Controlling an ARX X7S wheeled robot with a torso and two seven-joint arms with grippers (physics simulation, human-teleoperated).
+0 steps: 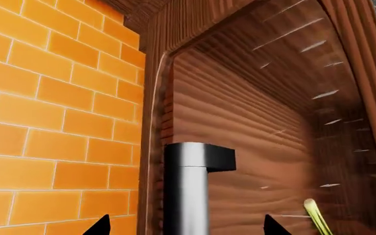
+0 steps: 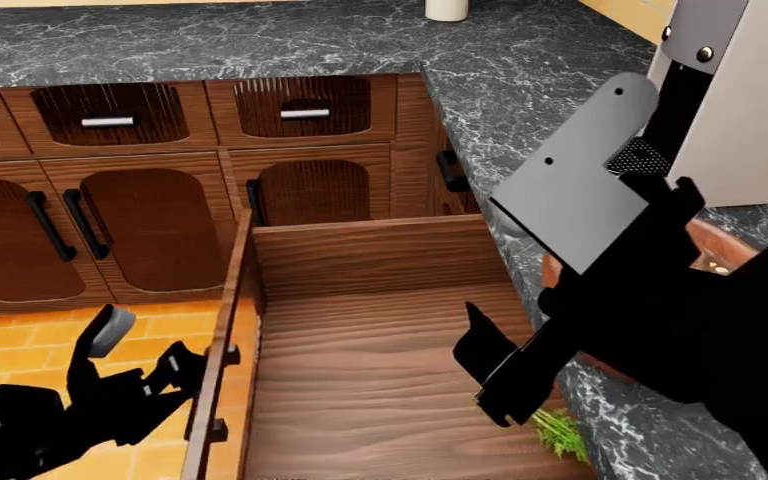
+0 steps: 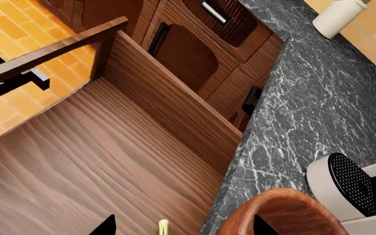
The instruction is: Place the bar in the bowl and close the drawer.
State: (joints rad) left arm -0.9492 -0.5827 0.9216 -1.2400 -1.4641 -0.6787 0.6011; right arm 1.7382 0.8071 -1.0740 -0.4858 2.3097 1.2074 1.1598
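The drawer (image 2: pixel 357 350) stands pulled out, its wood-grain floor (image 3: pixel 90 161) bare apart from a celery stalk (image 3: pixel 164 226). My left gripper (image 1: pixel 186 226) is open, with its fingertips on either side of the drawer's silver bar handle (image 1: pixel 188 191). In the head view it (image 2: pixel 171 370) sits low on the left by the drawer front. My right gripper (image 3: pixel 184 227) is open and empty, hovering over the drawer's right edge next to the bowl (image 3: pixel 286 215). In the head view the right arm hides most of the bowl (image 2: pixel 720 250). The bar is partly in view in the bowl.
A dark marble countertop (image 2: pixel 518 80) runs along the right and the back. A coffee machine stands by the bowl, and a white cup (image 3: pixel 338 14) stands farther back. Cabinet doors and small drawers (image 2: pixel 104 120) line the back wall. Orange tile floor (image 1: pixel 44 122) lies on the left.
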